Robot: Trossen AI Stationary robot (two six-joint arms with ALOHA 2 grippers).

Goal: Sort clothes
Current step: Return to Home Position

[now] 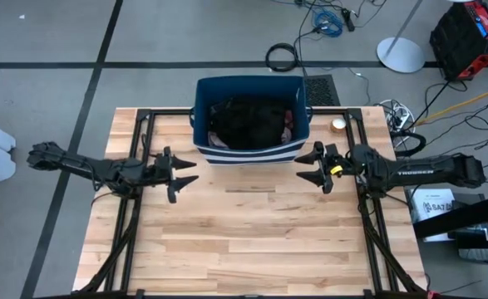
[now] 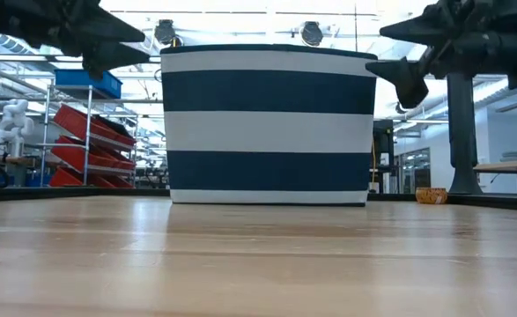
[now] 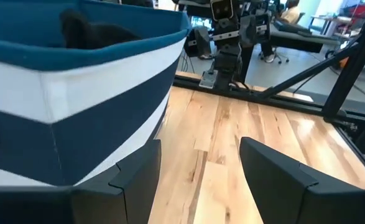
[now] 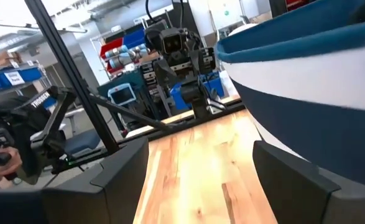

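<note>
The clothes (image 1: 245, 121) lie piled in the dark blue bin with white stripes (image 1: 252, 153) at the table's far middle; black fabric shows on top, with a bit of pale pink at the right. A black piece also shows over the bin's rim in the left wrist view (image 3: 89, 31). My left gripper (image 1: 185, 173) hovers open and empty, left of the bin's near corner. My right gripper (image 1: 308, 166) hovers open and empty, right of the bin's near corner.
The bin (image 2: 267, 123) stands on the wooden table (image 1: 252, 241), whose near half is bare wood. A black metal frame (image 1: 144, 116) runs along the table's sides. A small round object (image 1: 338, 124) lies at the far right. Cables and stands are on the floor beyond.
</note>
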